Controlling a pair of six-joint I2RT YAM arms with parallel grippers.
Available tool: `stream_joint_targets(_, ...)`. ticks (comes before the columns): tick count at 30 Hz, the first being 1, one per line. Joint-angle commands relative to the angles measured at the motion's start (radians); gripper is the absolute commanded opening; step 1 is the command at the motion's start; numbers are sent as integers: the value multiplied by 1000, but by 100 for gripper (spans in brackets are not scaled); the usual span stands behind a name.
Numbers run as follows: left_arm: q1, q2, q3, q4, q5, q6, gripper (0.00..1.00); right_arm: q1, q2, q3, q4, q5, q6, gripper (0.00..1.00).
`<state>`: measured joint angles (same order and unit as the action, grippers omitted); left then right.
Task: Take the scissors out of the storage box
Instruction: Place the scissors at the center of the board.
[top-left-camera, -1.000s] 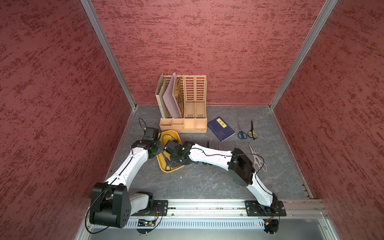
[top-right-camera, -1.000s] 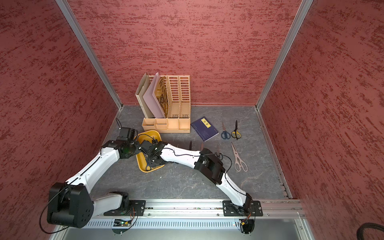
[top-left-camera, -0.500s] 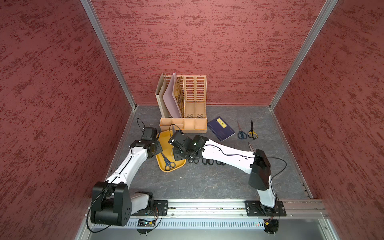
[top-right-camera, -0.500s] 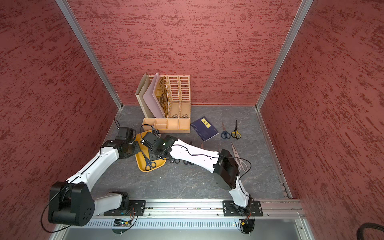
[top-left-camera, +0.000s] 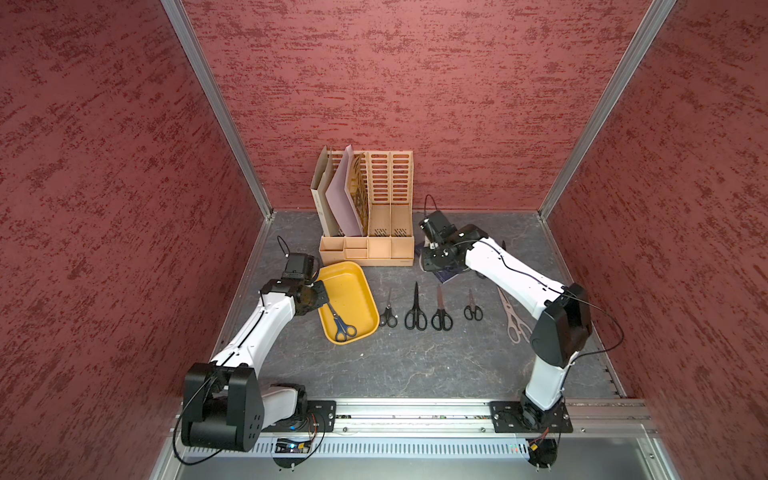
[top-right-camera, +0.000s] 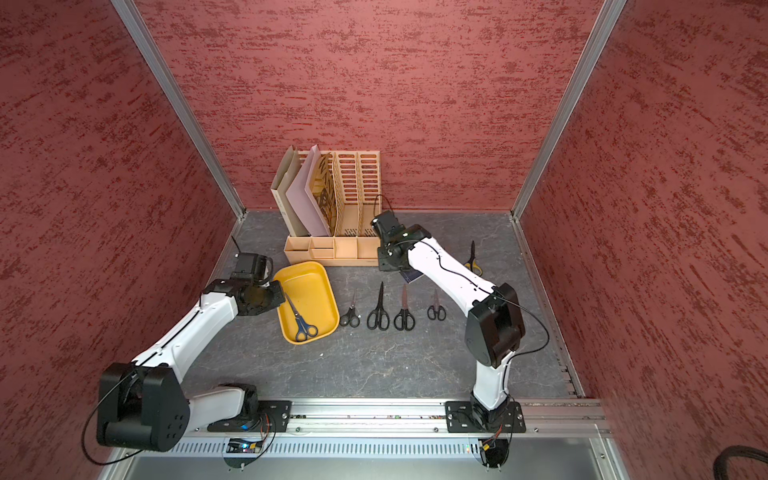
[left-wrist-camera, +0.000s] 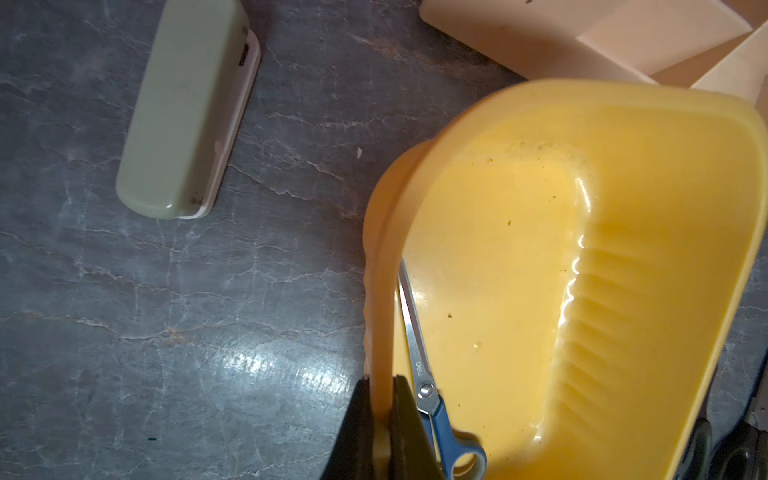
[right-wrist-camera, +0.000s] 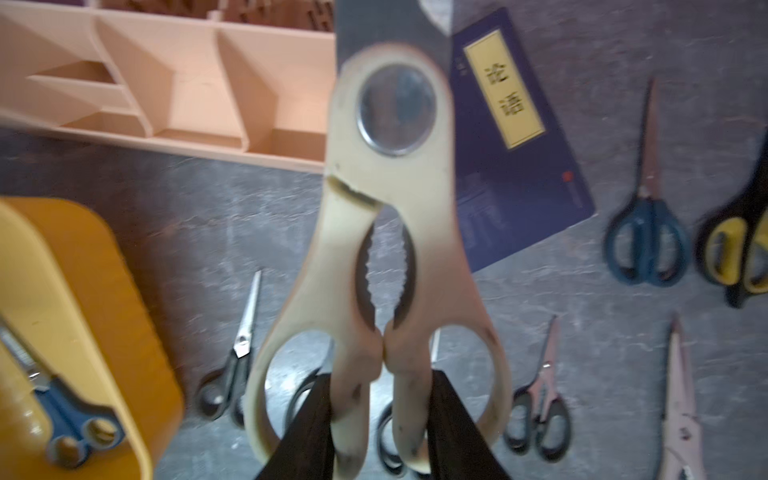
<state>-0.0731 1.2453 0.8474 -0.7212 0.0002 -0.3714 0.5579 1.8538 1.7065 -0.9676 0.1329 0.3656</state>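
The mustard-yellow storage box (top-left-camera: 357, 286) (top-right-camera: 313, 286) sits on the left of the grey table. One blue-handled pair of scissors (top-left-camera: 341, 324) (left-wrist-camera: 432, 411) lies inside it. My left gripper (left-wrist-camera: 380, 382) (top-left-camera: 322, 295) is shut on the box's near-left wall (left-wrist-camera: 376, 291). My right gripper (right-wrist-camera: 382, 378) (top-left-camera: 434, 259) hangs over the back of the table, shut on the handles of a large cream-handled pair (right-wrist-camera: 390, 187). Several black-handled pairs (top-left-camera: 415, 316) (top-right-camera: 378, 318) lie in a row right of the box. Another cream pair (top-left-camera: 515, 324) lies farther right.
The tall tan file organiser (top-left-camera: 374, 216) stands at the back, with a dark blue book (right-wrist-camera: 511, 137) beside it under my right gripper. Blue-handled (right-wrist-camera: 646, 245) and yellow-black (right-wrist-camera: 735, 245) scissors lie at the back right. A pale green case (left-wrist-camera: 187, 112) lies left of the box.
My right arm has swung from over the storage box to the back right, carrying the cream-handled scissors. The left gripper has stayed on the box wall.
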Motion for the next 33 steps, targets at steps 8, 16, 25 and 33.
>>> stream_joint_targets(8, -16, -23, 33, -63, -16, -23, 0, -261, 323, 316, -29, -123, -275, 18)
stream_joint_targets(16, -22, -14, 19, -38, -37, -32, 0, -447, 393, 371, -69, -128, -410, 18)
stream_joint_targets(25, -21, 14, -1, 14, -20, -11, 0, -669, 392, 315, -79, -77, -526, 18)
stream_joint_targets(33, -21, 85, 9, 47, -22, -23, 0, -785, 387, 290, -75, -92, -543, 19)
